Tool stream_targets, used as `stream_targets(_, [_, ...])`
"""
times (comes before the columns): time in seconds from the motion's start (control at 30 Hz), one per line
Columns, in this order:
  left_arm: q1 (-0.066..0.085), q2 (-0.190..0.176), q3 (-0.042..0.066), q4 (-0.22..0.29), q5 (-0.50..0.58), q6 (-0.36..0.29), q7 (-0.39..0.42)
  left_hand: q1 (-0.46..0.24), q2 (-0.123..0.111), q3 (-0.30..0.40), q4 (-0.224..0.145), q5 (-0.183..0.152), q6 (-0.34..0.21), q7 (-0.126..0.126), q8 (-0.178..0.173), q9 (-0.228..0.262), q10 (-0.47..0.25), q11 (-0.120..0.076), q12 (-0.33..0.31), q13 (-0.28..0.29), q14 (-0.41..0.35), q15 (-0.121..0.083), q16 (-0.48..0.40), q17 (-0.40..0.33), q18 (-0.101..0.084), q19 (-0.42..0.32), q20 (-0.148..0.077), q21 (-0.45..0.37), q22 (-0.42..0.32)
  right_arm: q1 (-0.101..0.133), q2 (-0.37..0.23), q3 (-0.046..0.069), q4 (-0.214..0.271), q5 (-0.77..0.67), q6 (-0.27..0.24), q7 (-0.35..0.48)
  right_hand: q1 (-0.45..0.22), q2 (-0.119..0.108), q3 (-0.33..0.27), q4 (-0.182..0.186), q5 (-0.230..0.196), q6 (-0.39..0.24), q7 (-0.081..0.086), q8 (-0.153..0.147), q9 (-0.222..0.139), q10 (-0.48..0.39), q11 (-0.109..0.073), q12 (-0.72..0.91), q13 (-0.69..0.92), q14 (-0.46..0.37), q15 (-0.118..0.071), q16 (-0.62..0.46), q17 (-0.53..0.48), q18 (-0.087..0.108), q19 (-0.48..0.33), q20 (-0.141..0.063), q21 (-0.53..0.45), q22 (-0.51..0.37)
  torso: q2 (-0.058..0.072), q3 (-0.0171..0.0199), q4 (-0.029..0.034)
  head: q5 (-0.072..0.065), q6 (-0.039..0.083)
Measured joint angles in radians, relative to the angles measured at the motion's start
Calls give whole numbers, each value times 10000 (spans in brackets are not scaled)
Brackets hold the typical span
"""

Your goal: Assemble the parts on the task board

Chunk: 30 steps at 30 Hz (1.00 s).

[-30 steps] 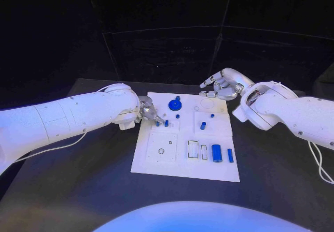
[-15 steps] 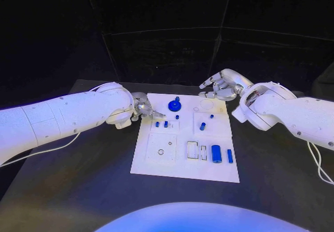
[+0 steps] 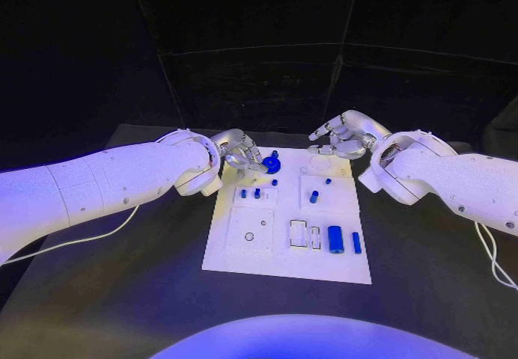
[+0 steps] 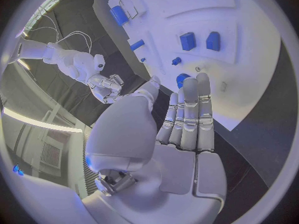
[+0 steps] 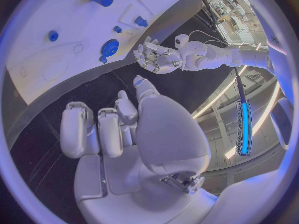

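Head view: white rectangular task board [image 3: 243,247] lies mid-table. Left hand [image 3: 239,152] sits at the board's far-left corner, fingers stretched toward the round blue gear-like part [image 3: 271,161], tips just beside it; contact can't be told. Right hand [image 3: 343,136] hovers off the far-right corner, fingers curled inward, nothing in it. Other parts: two small blue pegs [image 3: 249,193] standing in the left block, blue slanted peg [image 3: 314,195] mid-board, large blue cylinder [image 3: 336,237] and slim blue bar [image 3: 356,241] near the front right.

Step, as judged: left hand going for the gear-like part. To do it well: come down over its top, close thumb against fingers on the rim, lift straight, avoid nudging the small pegs nearby. Keep right hand well off.

Left wrist view: left hand's fingers [image 4: 190,109] are straight and side by side, thumb apart, palm bare, so spread and holding nothing. Fingertips reach the board edge beside the gear-like part [image 4: 181,79].

Right wrist view: right hand's fingers [image 5: 99,129] bent in over the palm, loosely closed, no part inside. Gear-like part [image 5: 109,48] near the board edge, with left hand [image 5: 157,58] just beside it
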Motion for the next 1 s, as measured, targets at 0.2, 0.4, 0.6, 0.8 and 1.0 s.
stream_targets(0.2, [-84, 599, -239, -559, -845, -275, 851, 756, -215, 828, -631, 0, 389, -2, -430, -652, 287, 10, -669, -919, 361, -59, -73, -269, 0, 365, 86, -31, -68, -12, 46, 0, -23, 13, -1, 12, 0, 0, 0, 0, 0, 0, 0, 0, 0, 0, 0, 0, -9, 0, 0, 0, -1, -1, 0, 0, 0, -14, 8, -1, -23, -87, 36])
stream_targets(0.4, [-174, 1057, -318, -1006, -1863, -354, 1187, 306, -666, 847, -650, 0, 1448, -132, -797, -1318, 946, -110, -1292, -1866, 2758, -207, 2998, 3001, 148, 1902, -43, 800, 254, -16, 69, 0, -22, 19, 2, 17, 0, 0, 0, 0, 0, 0, 0, 0, -8, 0, 0, 0, -9, 0, 0, 0, -1, -2, 0, 0, 0, -14, 19, -1, -35, -168, 69])
stream_targets(0.6, [-214, 1415, -341, -1366, -2656, -115, 1181, -160, -926, 389, -489, 0, 1768, -151, -1128, -1679, 1129, -144, -1534, -2255, 3081, -289, 3824, 3981, 149, 2643, -116, 1620, 1028, -18, 113, 0, -17, 24, 4, 26, 0, 0, 0, 0, 39, 0, 0, 0, -8, -38, -38, -47, -38, 0, 0, 0, -1, -2, -36, -36, -66, -88, 30, 4, -44, -212, 75])
stream_targets(0.8, [-266, 1633, -344, -1665, -3161, 267, 1105, -45, -794, 71, -593, 0, 2236, -218, -1317, -1961, 1477, -217, -1640, -2543, 3095, -303, 3938, 4066, 61, 3085, -213, 2308, 1786, -19, 136, 0, -22, 26, 1, 44, 0, 0, 0, 0, 39, 0, 0, 0, -8, -78, 3, -117, -92, 0, 0, -40, -2, -3, -72, 0, -80, -166, 31, 4, -44, -237, 51])
stream_targets(1.0, [-330, 1805, -344, -1890, -3452, 518, 1026, 101, -649, 14, -651, 0, 2514, -277, -1436, -2121, 1730, -255, -1756, -2735, 3131, -340, 3859, 3683, -14, 3457, -251, 2993, 2574, -19, 153, 0, -29, 28, -2, 58, 0, 0, 0, 0, 82, 0, 1, 0, -16, -128, -19, -160, -128, 0, 0, -95, -3, -3, -72, 0, -105, -195, 18, 4, -24, -272, 43])
